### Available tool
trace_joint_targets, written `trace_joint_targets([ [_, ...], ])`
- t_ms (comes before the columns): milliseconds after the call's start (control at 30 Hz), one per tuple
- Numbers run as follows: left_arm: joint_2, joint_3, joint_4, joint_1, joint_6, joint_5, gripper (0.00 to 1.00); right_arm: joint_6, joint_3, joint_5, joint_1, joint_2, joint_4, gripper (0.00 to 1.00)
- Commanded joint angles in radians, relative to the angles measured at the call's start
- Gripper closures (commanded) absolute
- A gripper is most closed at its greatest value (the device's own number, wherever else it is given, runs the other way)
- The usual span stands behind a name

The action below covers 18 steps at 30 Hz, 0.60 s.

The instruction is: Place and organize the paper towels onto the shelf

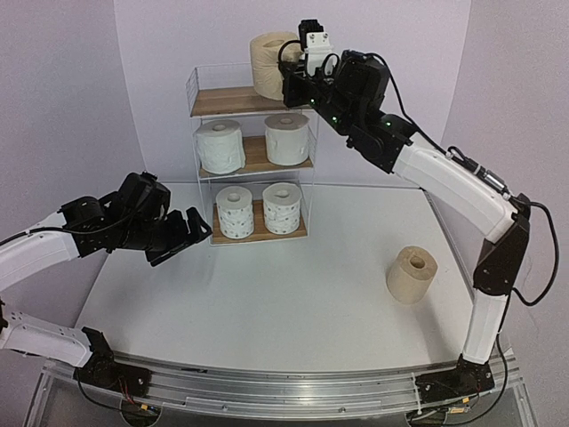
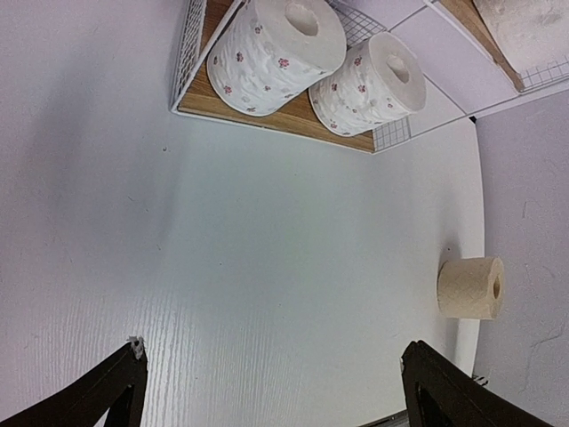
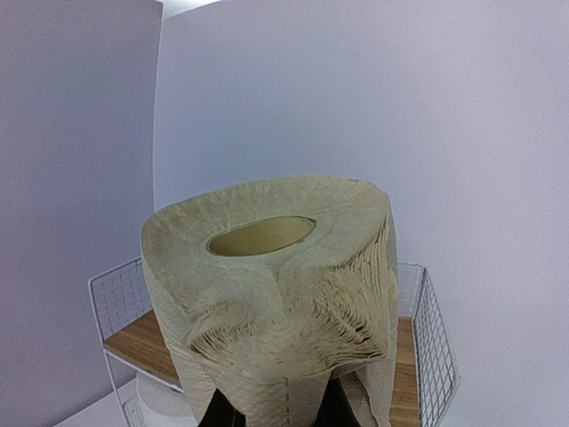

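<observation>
Top external view first: which step is the right arm working on?

— It is reaching over the shelf [image 1: 218, 100] and holding a tan paper towel roll [image 1: 272, 62] upright at the top tier; the right gripper [image 1: 295, 78] is pinching it from the near side.

— Is the right wrist view agreeing?

— Yes; the fingers are squeezing the roll's wall so hard that the paper is buckling inward, so the jaws are sitting narrow and loaded; I am not able to tell whether the roll's base is touching the top board or hanging just above it.

— And the left gripper [image 1: 191, 233]?

— It is hovering near the left end of the bottom tier, jaws spread wide, carrying nothing.

— How far along are you judging the task?

— Two plain white rolls [image 1: 220, 147] are sitting side by side on the middle tier; two dotted rolls [image 2: 276, 53] are filling the bottom one; a second tan roll [image 1: 412, 273] is standing upright on the table [image 1: 267, 302], well apart from the shelf; so I am reading this as the fifth placement of six.

— What is the next move calling for?

— Settling the held roll flat on the board; easing the jaws apart gently; backing out without dragging the roll or catching the wire side rails [image 3: 436, 347]; the bare board to its left is looking like the partner's spot.
</observation>
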Motion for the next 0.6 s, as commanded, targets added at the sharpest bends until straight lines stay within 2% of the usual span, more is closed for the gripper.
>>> trace_joint_targets([
  [0,-0.037,-0.022,0.037,0.001,-0.009,-0.016,0.0,-0.071,0.147,0.077,-0.01,0.101,0.105,0.98],
  [300,-0.066,-0.047,0.031,0.001,-0.03,-0.026,0.0,-0.104,0.33,0.127,-0.035,0.25,0.105,0.94],
  [433,-0.069,-0.054,0.031,0.001,-0.029,-0.028,0.0,-0.093,0.341,0.145,-0.054,0.279,0.105,0.91],
  [567,-0.063,-0.043,0.02,0.001,-0.024,-0.03,0.0,-0.087,0.35,0.177,-0.071,0.303,0.105,0.82],
])
